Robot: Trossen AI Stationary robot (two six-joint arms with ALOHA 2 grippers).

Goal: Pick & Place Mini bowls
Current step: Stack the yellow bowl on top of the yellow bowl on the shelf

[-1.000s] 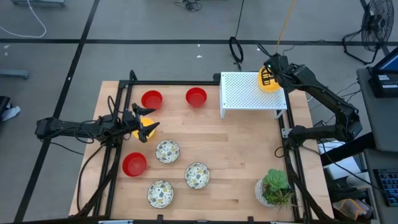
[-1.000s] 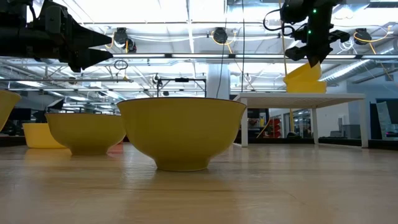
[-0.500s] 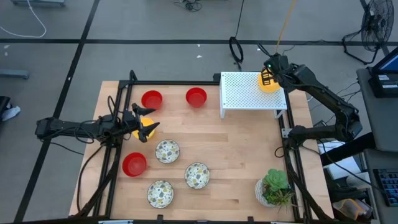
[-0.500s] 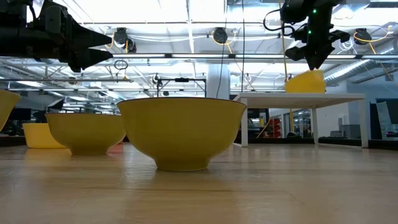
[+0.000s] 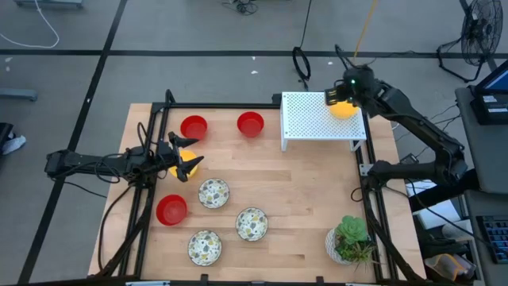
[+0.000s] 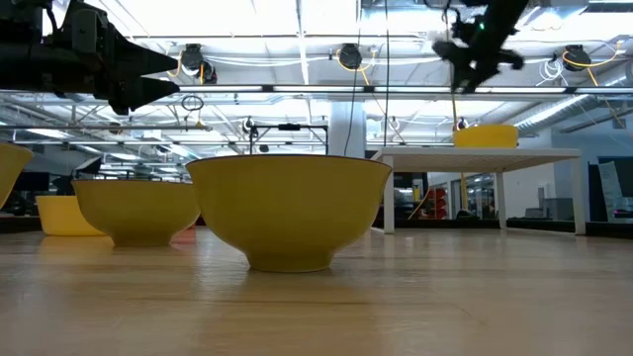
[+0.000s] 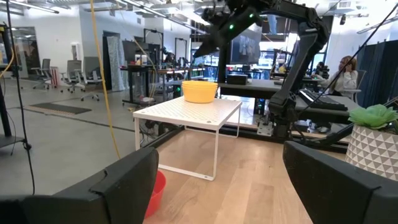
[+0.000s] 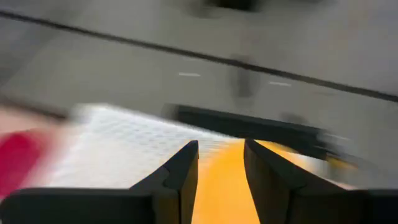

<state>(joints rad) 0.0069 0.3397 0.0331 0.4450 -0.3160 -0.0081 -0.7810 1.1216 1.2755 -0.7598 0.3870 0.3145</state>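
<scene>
A yellow mini bowl (image 5: pixel 344 109) (image 6: pixel 485 135) stands upright on its base on the top of the white perforated rack (image 5: pixel 317 119), at the rack's right end. My right gripper (image 5: pixel 343 86) (image 6: pixel 473 54) (image 8: pixel 221 168) hangs open above it, clear of the bowl. On the table's left, my left gripper (image 5: pixel 189 156) (image 7: pixel 221 186) waits open over another yellow bowl (image 5: pixel 184 167). Three red bowls (image 5: pixel 193 127) (image 5: pixel 250 124) (image 5: pixel 171 210) and three speckled bowls (image 5: pixel 213 192) (image 5: pixel 251 224) (image 5: pixel 205 247) rest on the wooden table.
A white pot with a green plant (image 5: pixel 349 238) stands at the table's near right corner. A black frame (image 5: pixel 159 111) runs along the table's left, far and right edges. Bare wood lies between the rack and the plant.
My right gripper has opened and let go of the yellow bowl, then risen and tipped up toward the far edge. The bowl, held tilted over the rack a second ago, has come down and now sits level on the rack's top.
</scene>
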